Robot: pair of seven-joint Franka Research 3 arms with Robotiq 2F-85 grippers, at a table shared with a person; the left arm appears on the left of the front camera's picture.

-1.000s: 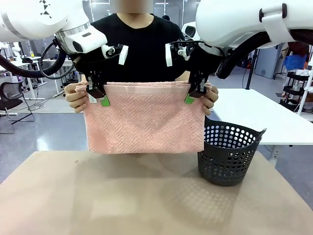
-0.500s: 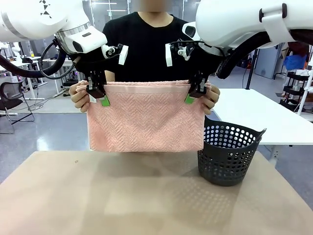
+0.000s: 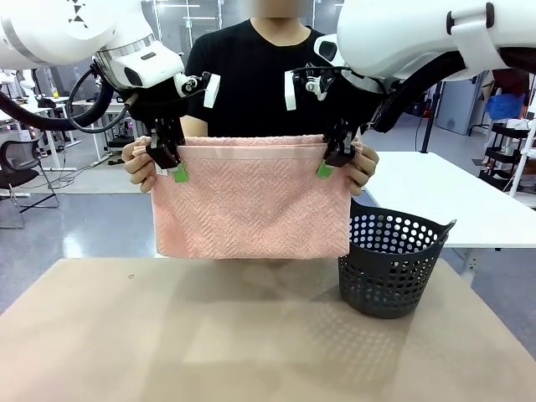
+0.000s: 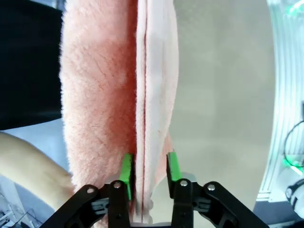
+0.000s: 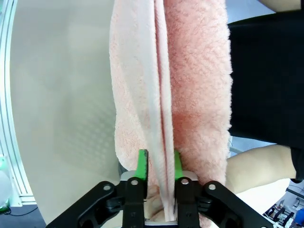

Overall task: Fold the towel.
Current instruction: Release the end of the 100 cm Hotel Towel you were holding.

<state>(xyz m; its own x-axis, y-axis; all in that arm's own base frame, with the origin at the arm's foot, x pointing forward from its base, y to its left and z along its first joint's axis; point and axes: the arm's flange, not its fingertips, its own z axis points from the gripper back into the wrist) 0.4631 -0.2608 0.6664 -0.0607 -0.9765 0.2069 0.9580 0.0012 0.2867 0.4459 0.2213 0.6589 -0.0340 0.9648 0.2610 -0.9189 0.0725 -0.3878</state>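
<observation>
The salmon-pink towel (image 3: 251, 205) hangs doubled over above the table, its folded top edge level. A person's hands (image 3: 138, 167) pinch both top corners from behind. My left gripper (image 3: 172, 163) stands at the top left corner and my right gripper (image 3: 332, 159) at the top right corner. In the left wrist view the towel (image 4: 99, 95) has its hem between the green pads (image 4: 127, 173) of the left gripper (image 4: 148, 166), jaws parted with a small gap. Seen from the right wrist, the towel (image 5: 190, 71) runs loosely through the right gripper (image 5: 159, 164), also open.
A dark perforated basket (image 3: 392, 264) stands on the tan table (image 3: 251, 343) at the right, just beside the towel's lower right corner. The person stands close behind the towel at the far edge. A forearm (image 5: 256, 166) lies beside the right gripper.
Both grippers' jaws have parted from the towel's top corners. The towel and the person's hands have shifted slightly to the right; the person now carries it.
</observation>
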